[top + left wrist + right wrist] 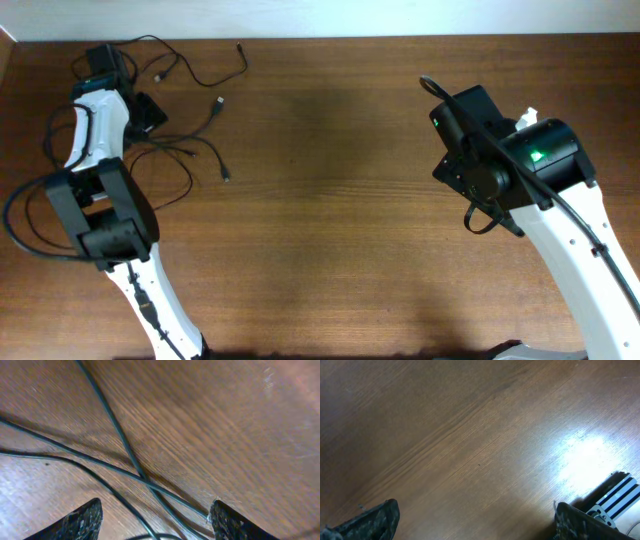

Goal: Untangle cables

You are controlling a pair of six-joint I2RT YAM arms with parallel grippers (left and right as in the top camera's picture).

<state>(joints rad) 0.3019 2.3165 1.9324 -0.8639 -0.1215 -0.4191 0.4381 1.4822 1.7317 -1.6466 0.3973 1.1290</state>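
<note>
The cables (pixel 190 110) lie as loose thin black strands with small plug ends at the far left of the wooden table. In the left wrist view several strands (pixel 125 452) cross on the wood just ahead of my fingers. My left gripper (pixel 156 522) is open, low over the strands, with cable running between its fingertips; in the overhead view it sits at the far left corner (pixel 105 70). My right gripper (pixel 475 520) is open and empty over bare wood; its arm (pixel 490 150) is at the right, far from the cables.
The thicker black arm cables loop beside the left arm (pixel 40 200) and hang from the right arm (pixel 480 215). The table's far edge (pixel 320 38) meets a white wall. A metal rail end (pixel 615 500) shows at the right wrist view's lower right.
</note>
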